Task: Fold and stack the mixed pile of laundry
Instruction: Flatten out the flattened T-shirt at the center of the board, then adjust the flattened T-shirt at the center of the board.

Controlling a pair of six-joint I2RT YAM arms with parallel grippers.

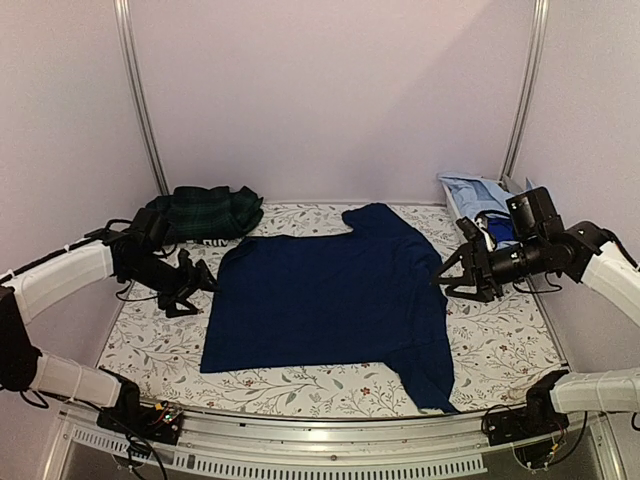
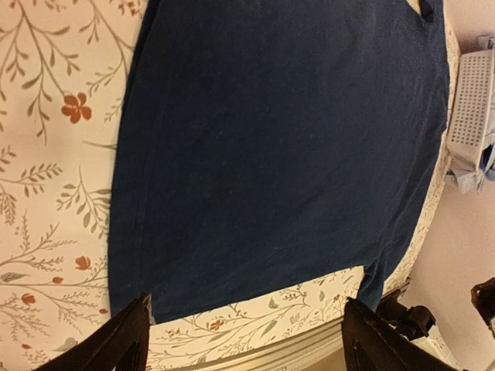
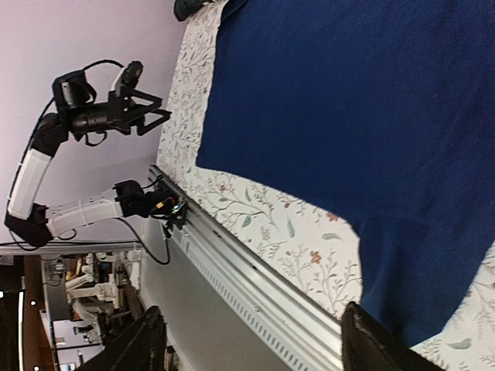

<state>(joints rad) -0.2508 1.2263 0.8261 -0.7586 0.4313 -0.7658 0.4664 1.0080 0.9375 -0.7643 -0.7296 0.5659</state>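
Overhead and wrist views of the fold-and-stack task, at the start of a fold. A navy T-shirt (image 1: 320, 295) lies spread flat in the middle of the bench, on the floral sheet (image 1: 500, 345), with one sleeve reaching toward the near right edge. We see the rest of the laundry set apart from it: a dark green plaid piece (image 1: 205, 212) at the far left corner and light blue shirts (image 1: 478, 195) at the far right. The left end effector (image 1: 205, 283) hovers just beside the T-shirt's left edge, and the right end effector (image 1: 445, 283) just beside its right edge. Both have their fingers spread wide and hold nothing. We judge that the T-shirt is flattened but no fold is yet made. The next move, in our reading, calls for each end effector to descend, pinch the cloth edge nearest it, and carry that edge inward over the body without dragging the sheet
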